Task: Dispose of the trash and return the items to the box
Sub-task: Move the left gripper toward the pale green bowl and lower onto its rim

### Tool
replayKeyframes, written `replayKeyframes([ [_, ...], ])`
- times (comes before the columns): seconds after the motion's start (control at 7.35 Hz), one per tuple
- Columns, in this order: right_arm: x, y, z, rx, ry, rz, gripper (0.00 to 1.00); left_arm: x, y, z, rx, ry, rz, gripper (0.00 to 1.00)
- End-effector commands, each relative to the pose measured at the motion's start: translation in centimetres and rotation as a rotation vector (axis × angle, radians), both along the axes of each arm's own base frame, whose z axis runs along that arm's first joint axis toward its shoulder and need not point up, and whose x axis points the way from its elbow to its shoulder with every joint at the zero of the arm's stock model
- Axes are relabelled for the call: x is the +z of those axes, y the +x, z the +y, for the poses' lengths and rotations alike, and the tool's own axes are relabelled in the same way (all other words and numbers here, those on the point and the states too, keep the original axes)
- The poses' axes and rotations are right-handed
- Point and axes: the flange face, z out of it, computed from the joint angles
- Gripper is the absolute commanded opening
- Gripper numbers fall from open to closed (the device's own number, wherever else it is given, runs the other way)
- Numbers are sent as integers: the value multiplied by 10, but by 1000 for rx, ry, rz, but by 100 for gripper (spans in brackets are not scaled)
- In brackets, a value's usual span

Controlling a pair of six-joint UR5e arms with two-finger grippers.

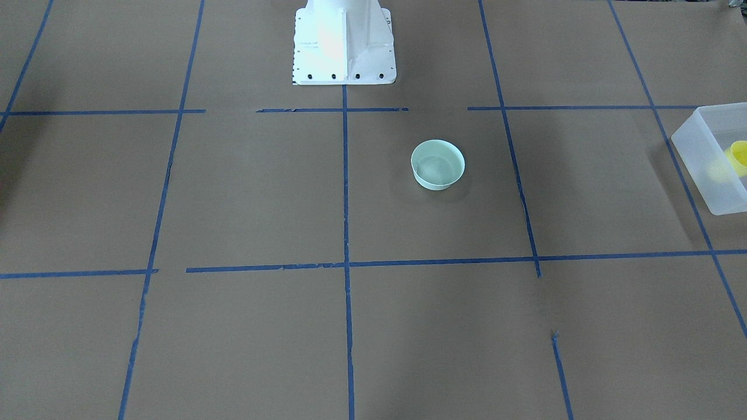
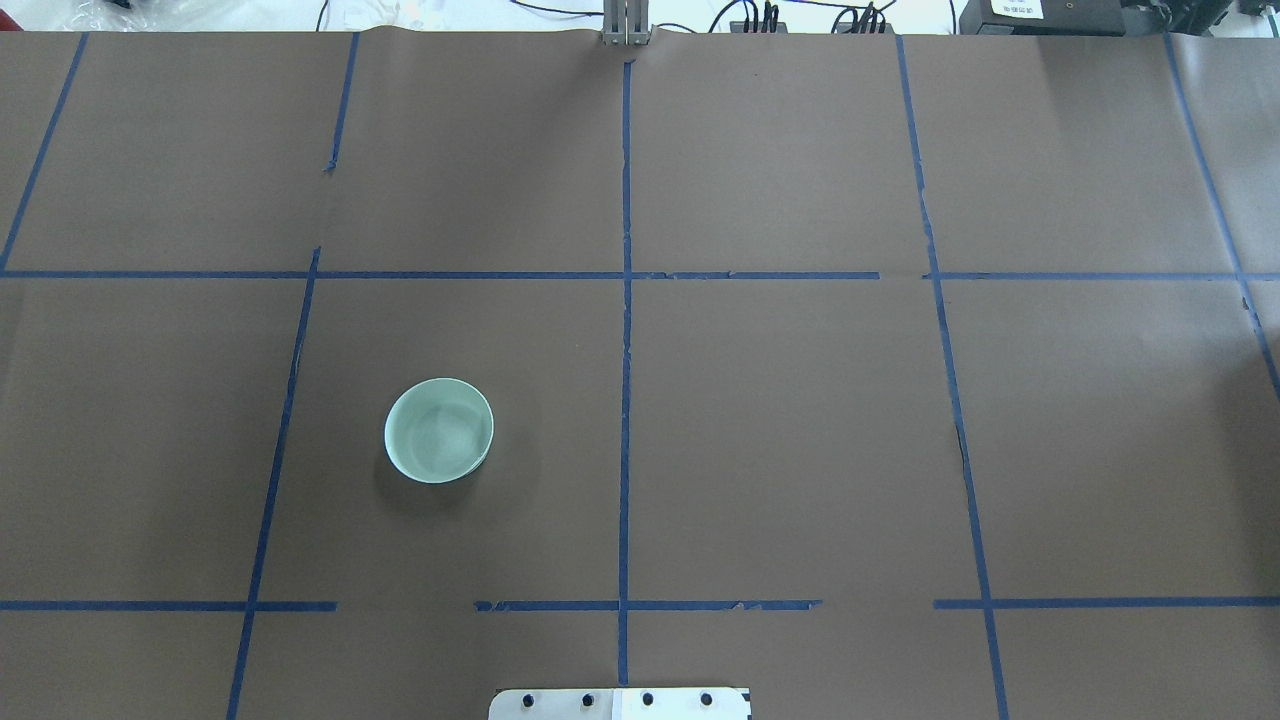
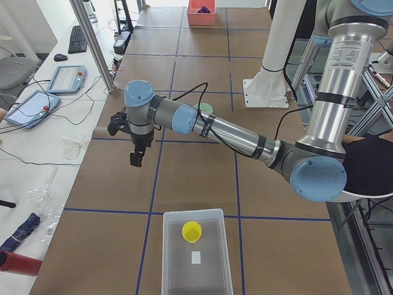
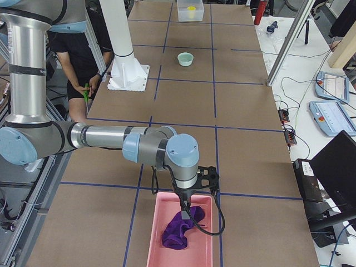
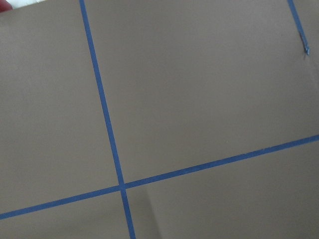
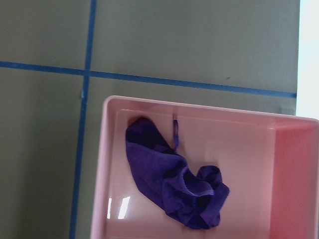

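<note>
The yellow cup point(image 3: 191, 231) stands inside the frosted white box point(image 3: 167, 258) at the table's end on my left. Both also show at the edge of the front view, the cup point(image 1: 740, 156) in the box point(image 1: 697, 157). A mint green bowl point(image 2: 438, 430) sits upright on the table left of centre. My left gripper point(image 3: 135, 158) hangs above bare table, away from the box; I cannot tell its state. My right gripper point(image 4: 185, 207) hangs over a pink bin point(image 4: 166, 204) holding a purple cloth point(image 6: 174, 179); I cannot tell its state.
A small white scrap point(image 3: 196, 257) lies in the box beside the cup. Brown paper with blue tape lines point(image 5: 107, 129) covers the table. The robot's white base point(image 1: 343, 41) stands at the table's middle edge. A person point(image 4: 83, 50) stands behind it.
</note>
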Motion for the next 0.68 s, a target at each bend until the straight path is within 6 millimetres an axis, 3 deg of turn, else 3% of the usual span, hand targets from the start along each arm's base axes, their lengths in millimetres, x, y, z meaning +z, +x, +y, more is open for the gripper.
replayKeyframes([
  [0.0, -23, -44, -5, 8, -10, -158, 100, -48, 71, 17, -39, -80, 57, 100],
  [0.27, -46, -84, -24, 51, -55, -166, 100, -68, 124, 33, -38, -136, 96, 100],
  [0.54, -57, -108, -38, 91, -57, -176, 100, -73, 157, 44, -50, -156, 142, 100],
])
